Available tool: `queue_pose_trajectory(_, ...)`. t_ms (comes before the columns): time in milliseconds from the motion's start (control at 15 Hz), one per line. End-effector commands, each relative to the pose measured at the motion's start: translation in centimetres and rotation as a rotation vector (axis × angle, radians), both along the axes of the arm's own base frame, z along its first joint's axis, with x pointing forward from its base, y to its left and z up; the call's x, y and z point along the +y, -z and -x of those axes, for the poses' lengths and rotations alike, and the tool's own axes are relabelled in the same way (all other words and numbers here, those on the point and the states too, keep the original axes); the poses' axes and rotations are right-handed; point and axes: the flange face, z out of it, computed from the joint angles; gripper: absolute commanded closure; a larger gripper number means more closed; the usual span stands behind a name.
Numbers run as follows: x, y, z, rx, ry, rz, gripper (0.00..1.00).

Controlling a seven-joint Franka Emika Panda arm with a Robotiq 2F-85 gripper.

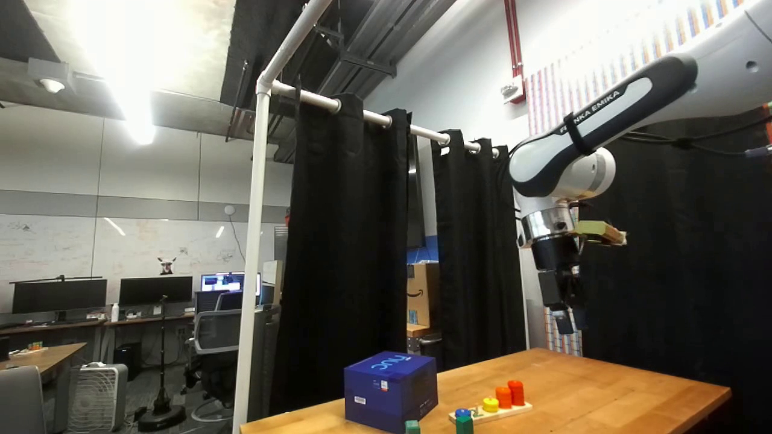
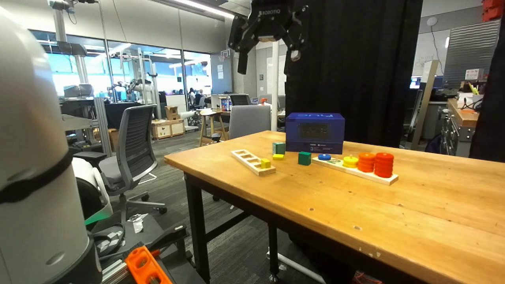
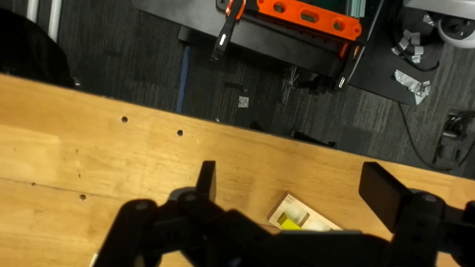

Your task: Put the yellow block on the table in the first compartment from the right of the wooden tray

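Observation:
A yellow block [image 2: 278,157] lies flat on the table [image 2: 335,197] beside a green block in an exterior view. Another yellow block [image 2: 266,163] sits in the near-end compartment of the wooden tray [image 2: 267,171] and sticks up above its rim. In the wrist view, the block in the tray [image 3: 289,224] sits tilted in the end compartment, and the tray's end [image 3: 320,219] is partly hidden by the gripper body. My gripper [image 2: 266,68] is open and empty, high above the table. It also shows open in the wrist view [image 3: 291,177] and hangs at upper right in an exterior view [image 1: 572,322].
A blue box [image 2: 315,134] stands at the table's back edge. Two green blocks [image 2: 304,158] [image 2: 278,148] stand in front of it. A wooden ring stacker [image 2: 388,180] with blue, yellow, orange and red rings lies to the right. The table's edge [image 3: 237,128] crosses the wrist view.

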Motion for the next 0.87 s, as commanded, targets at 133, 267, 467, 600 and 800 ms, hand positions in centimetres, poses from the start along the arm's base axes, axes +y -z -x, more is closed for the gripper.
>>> queue_pose_trajectory(133, -1.9, -1.4, 3.7, -0.034, 0.299, -0.029, 0.0)
queue_pose_trajectory(267, -2.2, -1.5, 4.5, -0.046, 0.402, -0.035, 0.0)
queue_pose_trajectory(467, -2.5, -1.0, 4.0, -0.026, 0.411, -0.022, 0.0)
queue_pose_trajectory(600, -2.7, -1.0, 4.6, -0.031, 0.463, -0.025, 0.0)
queue_pose_trajectory(800, -2.7, -1.0, 5.0, -0.033, 0.478, -0.025, 0.0)
